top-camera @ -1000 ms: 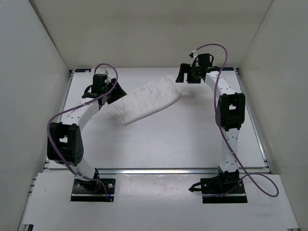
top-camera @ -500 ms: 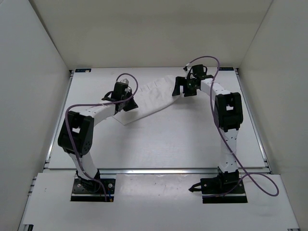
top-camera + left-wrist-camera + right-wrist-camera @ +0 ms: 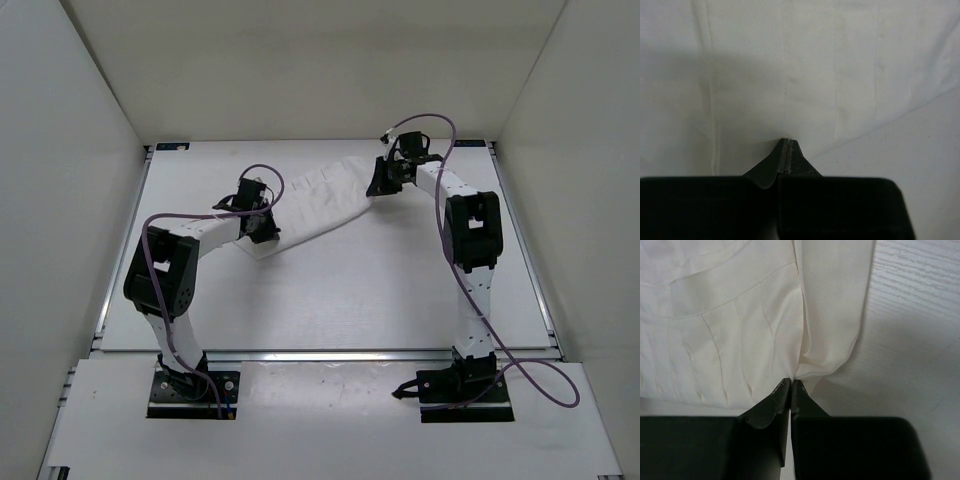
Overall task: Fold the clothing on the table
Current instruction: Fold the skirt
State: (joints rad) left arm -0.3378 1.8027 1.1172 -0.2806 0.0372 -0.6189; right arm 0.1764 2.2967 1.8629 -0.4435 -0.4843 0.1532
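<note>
Across the desk [image 3: 350,290] the clothing [image 3: 315,200] lies flat as a long, white, wrinkly strip set on a diagonal: one end near-left, the other far-right. Both arms meet it, one per end.

L jaws: at the clothing's near-left end, right on its edge. L wrist view shows the tips pressed tight together, clenched on the edge of the clothing [image 3: 790,75], w/ a thin pale sliver btwn them & the fabric lying flat at the pinch. Clothing fills nearly everything beyond the tips, w/ faint seam lines running away from them. Bare desk [image 3: 925,165] shows only to the right of the clothing's edge.

R jaws: at the clothing's far-right end. R wrist view shows the tips clenched, gripping a bunched fold of the clothing [image 3: 740,330] where its edge rolls under; fabric puckers right at the tips. Stitched seams & pleat lines spread to the left of the pinch. Grainy desk surface [image 3: 910,340] lies to the right of the clothing.

Top view: L arm [image 3: 165,275] comes at the clothing from its near-left side, elbow bent. R arm [image 3: 470,230] reaches in from the clothing's right side, wrist turned toward it. Btwn the two grips the clothing's middle appears to rest on the desk; can't tell if either end is raised.
</note>
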